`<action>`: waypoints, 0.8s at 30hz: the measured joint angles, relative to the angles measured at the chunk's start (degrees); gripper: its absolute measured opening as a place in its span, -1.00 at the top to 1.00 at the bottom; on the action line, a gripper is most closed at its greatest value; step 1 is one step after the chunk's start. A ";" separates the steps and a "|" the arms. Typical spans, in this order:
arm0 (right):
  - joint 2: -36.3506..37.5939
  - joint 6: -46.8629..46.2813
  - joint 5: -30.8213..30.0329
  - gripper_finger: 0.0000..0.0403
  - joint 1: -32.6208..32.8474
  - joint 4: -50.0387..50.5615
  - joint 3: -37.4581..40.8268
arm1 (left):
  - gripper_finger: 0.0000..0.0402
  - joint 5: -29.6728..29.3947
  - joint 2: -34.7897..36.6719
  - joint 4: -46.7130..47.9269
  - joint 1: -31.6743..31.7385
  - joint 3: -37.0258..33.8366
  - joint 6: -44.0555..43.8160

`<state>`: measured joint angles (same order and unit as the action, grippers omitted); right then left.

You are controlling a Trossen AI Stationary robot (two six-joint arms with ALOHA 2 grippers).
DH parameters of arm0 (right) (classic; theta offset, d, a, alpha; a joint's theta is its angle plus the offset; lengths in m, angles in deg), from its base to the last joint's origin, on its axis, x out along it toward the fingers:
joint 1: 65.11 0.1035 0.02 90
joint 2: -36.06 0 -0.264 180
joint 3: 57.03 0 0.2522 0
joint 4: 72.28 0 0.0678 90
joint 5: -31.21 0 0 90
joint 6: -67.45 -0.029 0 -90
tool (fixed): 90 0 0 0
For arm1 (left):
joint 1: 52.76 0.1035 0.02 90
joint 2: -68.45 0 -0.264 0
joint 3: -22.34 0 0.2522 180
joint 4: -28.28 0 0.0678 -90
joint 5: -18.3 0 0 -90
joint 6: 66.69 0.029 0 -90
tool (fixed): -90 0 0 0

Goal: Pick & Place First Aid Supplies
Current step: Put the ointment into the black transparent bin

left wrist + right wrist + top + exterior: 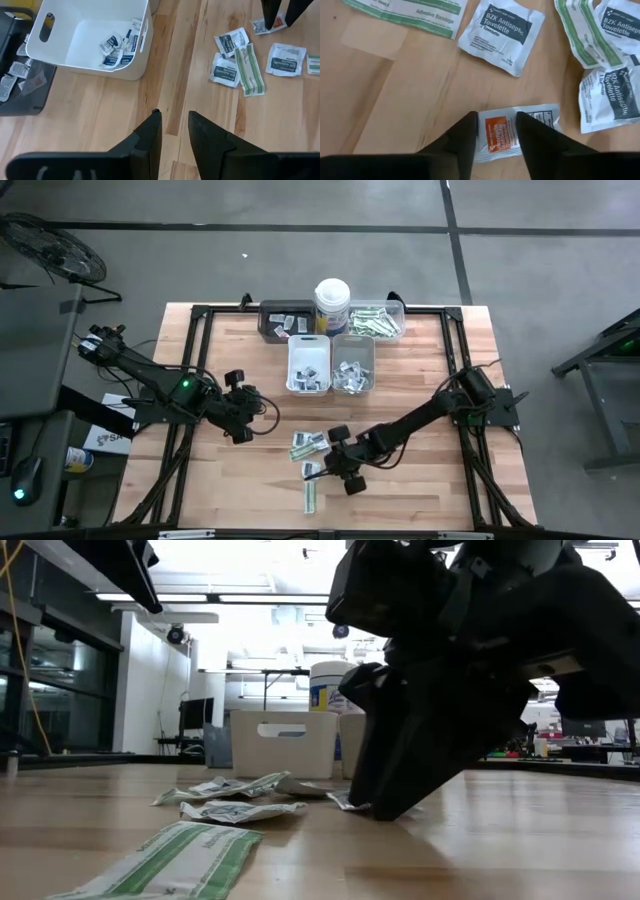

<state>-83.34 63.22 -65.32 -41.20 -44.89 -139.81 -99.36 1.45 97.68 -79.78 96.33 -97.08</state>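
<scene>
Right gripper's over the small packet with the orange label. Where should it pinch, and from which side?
Come straight down from above. The orange-label packet lies flat on the table, so only its edges offer a hold. The right gripper already straddles its orange label lengthwise, one finger at the end's tip, the other over the packet's middle; pinch along the length there, clear of the BZK towelette sachet nearby.

I count two white bins (309, 366), one dark tray (284, 320), one clear tray (377, 321), one canister (331, 305), and about six loose packets (306, 446) beside my right gripper (328, 468)
</scene>
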 joint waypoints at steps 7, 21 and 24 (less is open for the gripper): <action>-0.02 -0.26 0.05 0.58 0.03 -0.07 0.02 | 0.54 -0.02 -0.02 0.01 0.00 0.00 0.02; 0.27 -3.28 -0.31 0.98 0.43 -1.59 0.20 | 0.54 -0.07 0.00 -0.13 0.00 0.00 0.02; 1.56 -3.27 -0.88 0.99 0.47 -1.60 0.35 | 0.54 -0.08 0.00 -0.29 0.00 0.02 0.00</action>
<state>-81.78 59.95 -66.20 -40.73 -46.50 -139.46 -99.45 1.44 97.39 -79.78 96.35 -97.08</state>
